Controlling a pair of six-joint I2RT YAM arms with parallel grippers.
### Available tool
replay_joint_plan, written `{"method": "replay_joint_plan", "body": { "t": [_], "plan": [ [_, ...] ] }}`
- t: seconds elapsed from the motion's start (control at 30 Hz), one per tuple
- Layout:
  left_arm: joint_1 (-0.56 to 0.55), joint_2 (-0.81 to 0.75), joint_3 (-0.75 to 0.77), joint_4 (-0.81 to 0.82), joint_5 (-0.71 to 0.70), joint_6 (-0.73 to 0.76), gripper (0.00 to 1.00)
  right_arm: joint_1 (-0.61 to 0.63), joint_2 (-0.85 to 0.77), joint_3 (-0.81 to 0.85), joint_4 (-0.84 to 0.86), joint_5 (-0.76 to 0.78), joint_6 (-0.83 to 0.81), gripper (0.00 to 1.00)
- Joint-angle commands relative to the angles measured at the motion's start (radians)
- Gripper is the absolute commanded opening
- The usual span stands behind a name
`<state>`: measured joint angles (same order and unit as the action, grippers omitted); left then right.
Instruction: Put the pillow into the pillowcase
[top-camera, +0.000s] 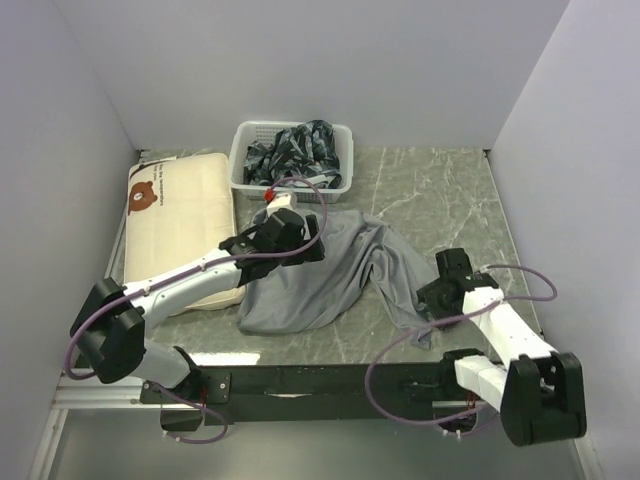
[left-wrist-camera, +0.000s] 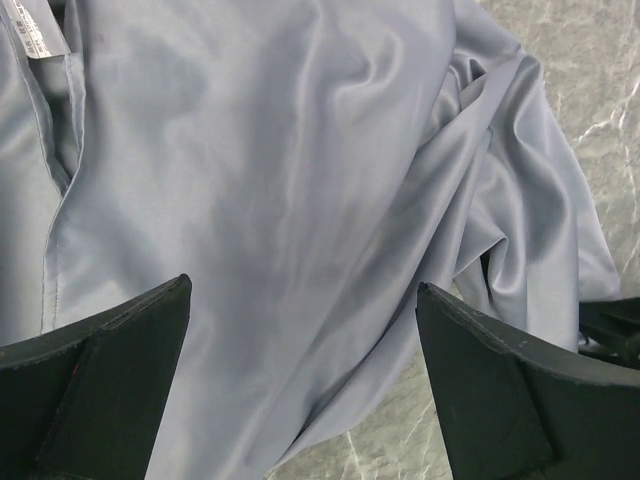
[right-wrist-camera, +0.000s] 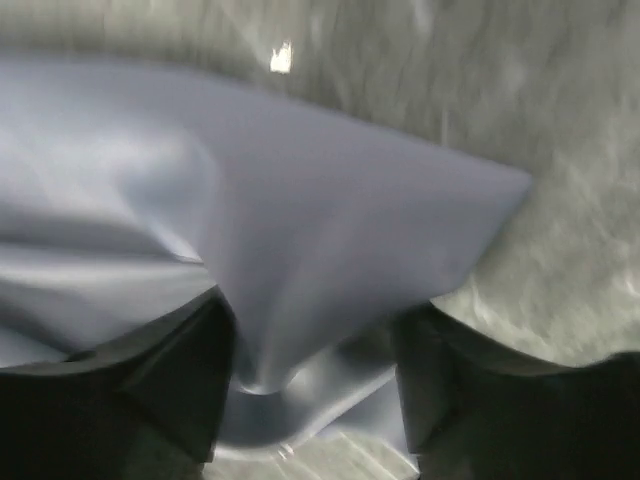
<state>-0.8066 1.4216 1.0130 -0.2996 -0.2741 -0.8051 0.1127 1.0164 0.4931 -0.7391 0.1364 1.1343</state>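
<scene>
The cream pillow (top-camera: 180, 215) with its brown bear face lies at the left of the table, partly under my left arm. The grey pillowcase (top-camera: 320, 270) is spread crumpled in the middle. My left gripper (top-camera: 285, 235) hovers over its upper left part, open, with only cloth below the fingers. In the left wrist view the gripper (left-wrist-camera: 303, 300) is wide apart above the pillowcase (left-wrist-camera: 300, 150), whose white tag (left-wrist-camera: 35, 30) shows at the top left. My right gripper (top-camera: 435, 290) is at the pillowcase's right corner. In the blurred right wrist view the gripper (right-wrist-camera: 312, 330) is closing with a fold of pillowcase (right-wrist-camera: 330, 220) lying between the fingers.
A white basket (top-camera: 240, 160) holding dark patterned cloth stands at the back, just beyond the left gripper. Grey walls close the table on the left, back and right. Marbled tabletop (top-camera: 440, 190) shows to the right of the pillowcase.
</scene>
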Motion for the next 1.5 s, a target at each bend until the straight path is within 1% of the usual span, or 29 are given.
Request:
{"method": "replay_joint_plan", "body": {
  "t": [0.0, 0.03, 0.07, 0.1, 0.13, 0.2, 0.23, 0.27, 0.33, 0.37, 0.4, 0.47, 0.5, 0.53, 0.57, 0.6, 0.63, 0.67, 0.7, 0.73, 0.77, 0.87, 0.9, 0.97, 1.03, 1.13, 1.23, 1.4, 1.47],
  "plan": [
    [-0.005, -0.058, -0.007, 0.022, 0.018, 0.012, 0.98, -0.089, 0.108, 0.089, 0.17, 0.035, -0.063, 0.52],
    [-0.005, -0.064, -0.011, 0.019, 0.015, 0.014, 0.97, -0.108, 0.161, 0.123, 0.185, 0.064, -0.086, 0.23],
    [-0.005, -0.075, -0.019, 0.013, 0.012, 0.015, 0.95, -0.143, 0.191, 0.16, 0.213, 0.058, -0.125, 0.09],
    [-0.005, -0.081, -0.022, 0.01, 0.012, 0.015, 0.93, -0.172, 0.218, 0.245, 0.277, 0.052, -0.219, 0.02],
    [-0.005, -0.085, -0.027, 0.007, 0.009, 0.012, 0.92, -0.217, 0.276, 0.293, 0.303, 0.069, -0.264, 0.0],
    [-0.005, -0.101, -0.037, -0.004, 0.012, 0.006, 0.86, -0.266, 0.348, 0.477, 0.304, 0.112, -0.353, 0.0],
    [-0.005, -0.107, -0.043, -0.006, 0.01, -0.002, 0.84, -0.296, 0.432, 0.551, 0.279, 0.142, -0.363, 0.0],
    [-0.005, -0.119, -0.057, -0.007, 0.01, -0.006, 0.82, -0.31, 0.48, 0.694, 0.247, 0.207, -0.364, 0.0],
    [-0.003, -0.124, -0.07, -0.001, 0.016, -0.022, 0.8, -0.337, 0.619, 0.822, 0.195, 0.198, -0.383, 0.0],
    [-0.005, -0.124, -0.074, 0.002, 0.015, -0.026, 0.8, -0.338, 0.667, 0.951, 0.163, 0.163, -0.393, 0.0],
    [-0.005, -0.119, -0.076, 0.008, 0.027, -0.029, 0.8, -0.335, 0.709, 1.004, 0.092, 0.141, -0.396, 0.01],
    [-0.005, -0.104, -0.07, 0.008, 0.039, -0.037, 0.81, -0.291, 0.754, 1.03, 0.109, 0.057, -0.451, 0.24],
    [-0.005, -0.098, -0.068, 0.011, 0.045, -0.039, 0.82, -0.265, 0.746, 1.018, 0.113, 0.084, -0.478, 0.47],
    [-0.005, -0.095, -0.068, 0.016, 0.05, -0.039, 0.86, -0.242, 0.717, 0.998, 0.109, 0.122, -0.488, 0.78],
    [-0.005, -0.09, -0.068, 0.019, 0.053, -0.042, 0.88, -0.193, 0.694, 0.936, 0.103, 0.164, -0.481, 0.89],
    [-0.005, -0.089, -0.071, 0.022, 0.055, -0.046, 0.9, -0.171, 0.627, 0.886, 0.133, 0.17, -0.485, 0.91],
    [-0.005, -0.087, -0.08, 0.037, 0.053, -0.052, 0.92, -0.147, 0.588, 0.828, 0.159, 0.175, -0.488, 0.99],
    [-0.005, -0.081, -0.085, 0.043, 0.053, -0.06, 0.93, -0.13, 0.55, 0.723, 0.173, 0.19, -0.466, 1.0],
    [-0.003, -0.076, -0.088, 0.048, 0.058, -0.077, 0.93, -0.117, 0.477, 0.67, 0.178, 0.193, -0.443, 1.0],
    [-0.003, -0.072, -0.09, 0.045, 0.053, -0.088, 0.93, -0.095, 0.44, 0.617, 0.191, 0.172, -0.432, 1.0],
    [-0.003, -0.063, -0.09, 0.037, 0.044, -0.103, 0.92, -0.087, 0.4, 0.514, 0.21, 0.157, -0.406, 1.0],
    [-0.002, -0.072, -0.108, -0.004, -0.035, -0.184, 0.91, -0.05, 0.282, 0.353, 0.208, 0.138, -0.328, 0.99],
    [0.003, -0.075, -0.113, -0.018, -0.057, -0.231, 0.91, -0.032, 0.233, 0.317, 0.183, 0.146, -0.299, 0.97],
    [0.009, -0.084, -0.132, -0.035, -0.086, -0.264, 0.9, -0.016, 0.179, 0.212, 0.179, 0.137, -0.222, 0.88],
    [0.02, -0.095, -0.154, -0.033, -0.086, -0.304, 0.9, -0.011, 0.108, 0.113, 0.225, 0.117, -0.185, 0.83],
    [0.026, -0.102, -0.171, -0.013, -0.066, -0.316, 0.9, -0.013, 0.085, 0.07, 0.274, 0.114, -0.142, 0.78],
    [0.026, -0.113, -0.18, -0.026, -0.071, -0.325, 0.9, -0.022, 0.155, 0.096, 0.29, 0.137, -0.131, 0.73],
    [0.029, -0.156, -0.221, -0.027, -0.086, -0.336, 0.9, -0.171, 0.319, 0.14, 0.331, 0.092, -0.166, 0.65],
    [0.03, -0.171, -0.231, -0.029, -0.089, -0.338, 0.9, -0.221, 0.344, 0.14, 0.359, 0.075, -0.179, 0.64]
  ]
}}
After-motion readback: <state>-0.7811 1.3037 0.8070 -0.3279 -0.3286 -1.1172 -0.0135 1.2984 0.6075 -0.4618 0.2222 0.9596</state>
